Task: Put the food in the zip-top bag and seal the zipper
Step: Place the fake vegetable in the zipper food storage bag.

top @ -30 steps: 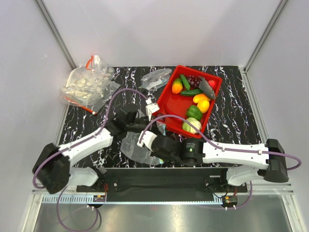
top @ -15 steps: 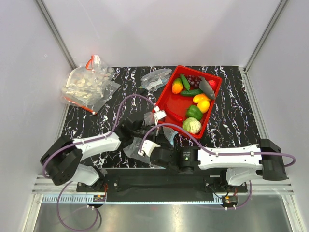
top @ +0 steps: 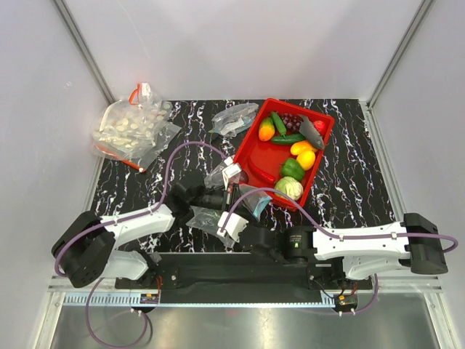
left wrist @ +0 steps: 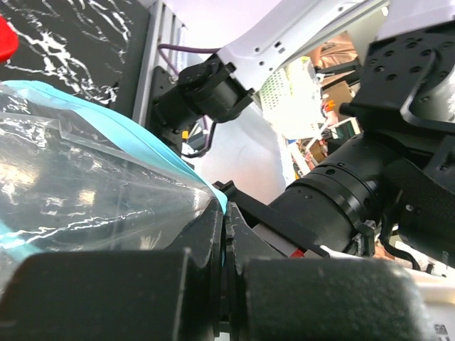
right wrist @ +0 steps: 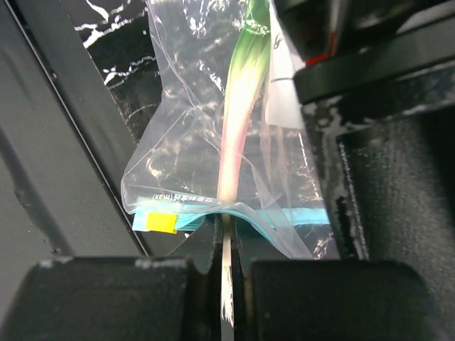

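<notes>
The clear zip-top bag hangs between my two grippers near the table's front edge. My left gripper is shut on its teal zipper; in the left wrist view the plastic spreads to the left of the closed jaws. My right gripper is shut on the root end of a spring onion, and the bag stretches away from it with a yellow tab at its corner. I see the onion's stalk inside. A green bell pepper and a lime-green round cabbage lie in the red tray.
The tray also holds orange, yellow, green and grey toy pieces. A clear bag of white round pieces lies at the back left, and another crumpled clear bag sits beside the tray. The black front rail runs close under the bag.
Both grippers have drawn back toward the near edge and slightly right, carrying the bag with them. The left stays shut on the zipper, the right on the spring onion.
</notes>
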Robot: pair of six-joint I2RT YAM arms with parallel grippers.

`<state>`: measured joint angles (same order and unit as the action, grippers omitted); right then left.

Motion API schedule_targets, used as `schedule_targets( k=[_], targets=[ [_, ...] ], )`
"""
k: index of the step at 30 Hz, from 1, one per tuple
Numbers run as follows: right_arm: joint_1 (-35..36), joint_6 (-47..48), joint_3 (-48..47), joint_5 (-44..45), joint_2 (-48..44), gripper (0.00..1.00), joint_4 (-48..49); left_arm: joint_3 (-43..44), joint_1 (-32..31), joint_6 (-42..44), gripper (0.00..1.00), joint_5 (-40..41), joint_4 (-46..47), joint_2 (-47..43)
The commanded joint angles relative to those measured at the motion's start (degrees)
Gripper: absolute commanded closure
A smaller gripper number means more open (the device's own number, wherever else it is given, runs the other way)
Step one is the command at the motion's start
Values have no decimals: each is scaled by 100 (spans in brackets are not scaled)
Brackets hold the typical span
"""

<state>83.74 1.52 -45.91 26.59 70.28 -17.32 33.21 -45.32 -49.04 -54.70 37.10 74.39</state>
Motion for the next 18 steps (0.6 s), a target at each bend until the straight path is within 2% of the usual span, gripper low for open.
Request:
schedule_targets(
  k=[1,5,9,12,13,16,18],
  targets=[
    [1,217,-154,365,-129,100,511,-43,-73,-230,100,-411,571,-65],
    [10,524,-392,557,152,100,449,36,-179,-352,100,-349,438,66],
    [10,753,-489,1118,433,100,405,115,-205,-345,100,-331,255,111],
    [1,841,-498,1269,416,100,291,360,-205,269,100,-174,-973,-47],
    [10,833,-498,1322,355,100,195,448,-197,724,100,-8,-1716,-195],
    [10,710,-515,1314,180,100,-51,660,-118,1298,100,169,-2590,-477],
    [10,674,-507,1261,65,100,-113,695,-47,1475,100,240,-2786,-653]
  ],
)
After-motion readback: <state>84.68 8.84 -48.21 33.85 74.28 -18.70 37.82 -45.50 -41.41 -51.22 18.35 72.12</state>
